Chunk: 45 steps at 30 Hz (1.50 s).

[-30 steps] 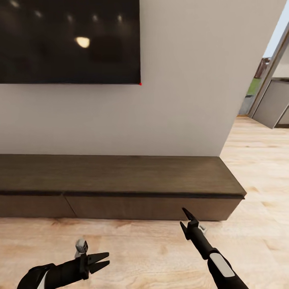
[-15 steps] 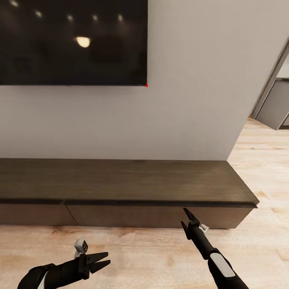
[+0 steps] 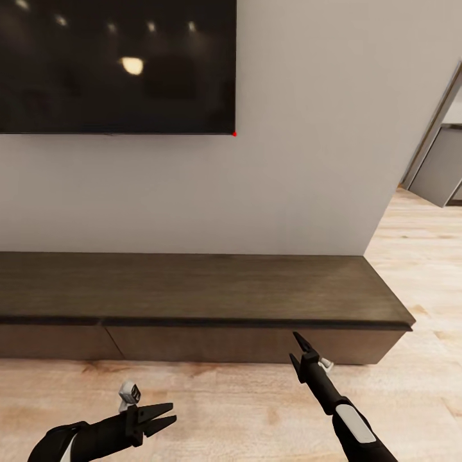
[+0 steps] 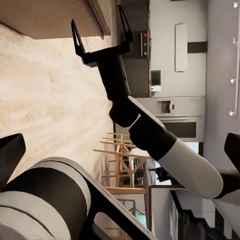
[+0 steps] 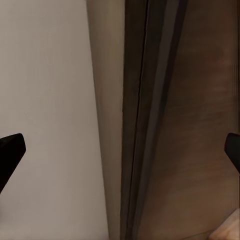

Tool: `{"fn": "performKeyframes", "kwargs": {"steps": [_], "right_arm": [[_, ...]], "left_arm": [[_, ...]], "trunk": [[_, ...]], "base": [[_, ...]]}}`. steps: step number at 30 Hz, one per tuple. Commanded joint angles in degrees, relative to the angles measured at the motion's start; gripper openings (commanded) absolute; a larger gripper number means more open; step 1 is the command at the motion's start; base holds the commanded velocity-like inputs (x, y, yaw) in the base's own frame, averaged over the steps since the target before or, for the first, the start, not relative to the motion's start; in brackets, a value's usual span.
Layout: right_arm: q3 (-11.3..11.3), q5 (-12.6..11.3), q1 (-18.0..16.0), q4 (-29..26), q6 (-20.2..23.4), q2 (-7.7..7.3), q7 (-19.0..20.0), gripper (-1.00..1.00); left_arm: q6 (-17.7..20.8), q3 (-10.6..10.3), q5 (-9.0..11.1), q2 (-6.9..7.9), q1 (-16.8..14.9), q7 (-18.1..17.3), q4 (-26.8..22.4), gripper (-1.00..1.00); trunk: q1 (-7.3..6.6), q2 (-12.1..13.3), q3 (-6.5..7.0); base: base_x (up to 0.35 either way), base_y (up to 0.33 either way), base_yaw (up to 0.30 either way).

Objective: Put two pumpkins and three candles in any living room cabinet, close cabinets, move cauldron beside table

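Note:
The long low dark brown cabinet [image 3: 192,285] runs along the wall in the head view, its flat drawer fronts [image 3: 244,344] all shut. My right gripper [image 3: 293,346] hovers open just in front of the right drawer front, fingers pointing at it. In the right wrist view, the cabinet's top edge and front [image 5: 200,100] are close ahead. My left gripper [image 3: 172,414] is open and empty, low over the floor, further from the cabinet. The left wrist view shows the right gripper [image 4: 100,27] with its fingers spread. Pumpkins, candles, cauldron and coffee table are out of view.
A large black TV [image 3: 115,64] hangs on the pale wall above the cabinet. Light wooden floor [image 3: 231,404] lies between me and the cabinet. An opening with grey units [image 3: 443,173] is at the far right. Wooden chairs [image 4: 120,165] appear in the left wrist view.
The whole picture shifted a little as the camera moved, bringing the cabinet slightly nearer and more to the right. Both arms keep the same pose, grippers unchanged.

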Motion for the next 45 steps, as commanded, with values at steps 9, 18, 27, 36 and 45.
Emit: {"fn": "performKeyframes", "kwargs": {"steps": [9,18,27,36,45], "right_arm": [[0.2,-0.1,0.0,-0.1,0.5,-0.06,2.7,1.00],[0.4,0.3,0.0,-0.1,0.9,-0.82,9.0,1.00],[0.5,0.4,0.0,-0.2,1.2,-1.72,13.7,1.00],[0.5,0.4,0.0,-0.2,1.2,-1.84,14.0,1.00],[0.5,0.4,0.0,-0.2,1.1,-1.84,14.0,1.00]], "left_arm": [[0.6,0.0,0.0,-0.10,0.0,-0.1,0.0,1.00],[0.6,-0.1,0.0,-0.11,0.0,-0.1,0.0,1.00],[0.6,-0.1,0.0,-0.17,0.0,-0.1,0.0,1.00],[0.6,-0.1,0.0,-0.20,0.0,-0.1,0.0,1.00],[-0.1,-0.3,0.0,-0.17,0.0,-0.2,0.0,1.00]], "trunk": [[1.97,-3.6,-1.67],[3.95,-7.3,-3.28],[5.93,-10.9,-4.90],[6.93,-12.5,-6.72],[7.16,-12.7,-8.72]], "base": [[0.000,0.000,0.000],[0.000,0.000,0.000],[0.000,0.000,0.000],[0.000,0.000,0.000],[0.000,0.000,0.000]]}}
